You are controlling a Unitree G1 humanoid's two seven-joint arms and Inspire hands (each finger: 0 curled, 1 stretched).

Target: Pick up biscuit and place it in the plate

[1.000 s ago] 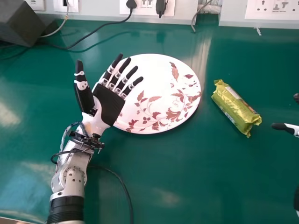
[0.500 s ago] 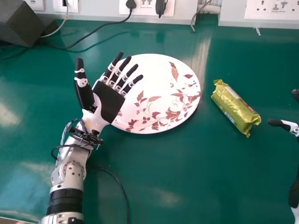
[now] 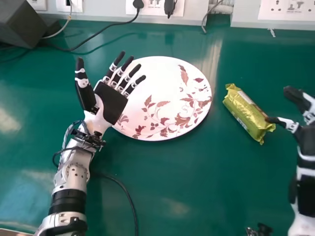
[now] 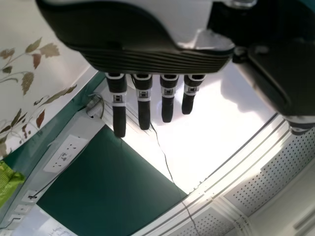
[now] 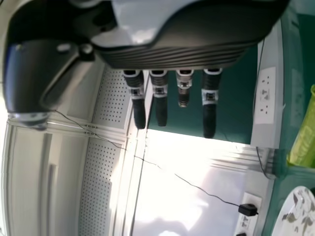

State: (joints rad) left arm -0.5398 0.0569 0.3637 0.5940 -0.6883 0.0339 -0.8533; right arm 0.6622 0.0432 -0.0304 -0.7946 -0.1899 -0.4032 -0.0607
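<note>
As it lies, the biscuit's (image 3: 247,113) length runs diagonally.

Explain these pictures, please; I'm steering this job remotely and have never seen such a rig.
This is a humanoid robot with two arms. The head view looks forward and down from its head. Each wrist view comes from a camera at that wrist, with its own hand hanging from the top edge.

On the green table lie a flowered plate and, to its right, a biscuit packet. The left hand is open by the plate; the right hand, also open, is at the packet. Neither holds anything.
</note>
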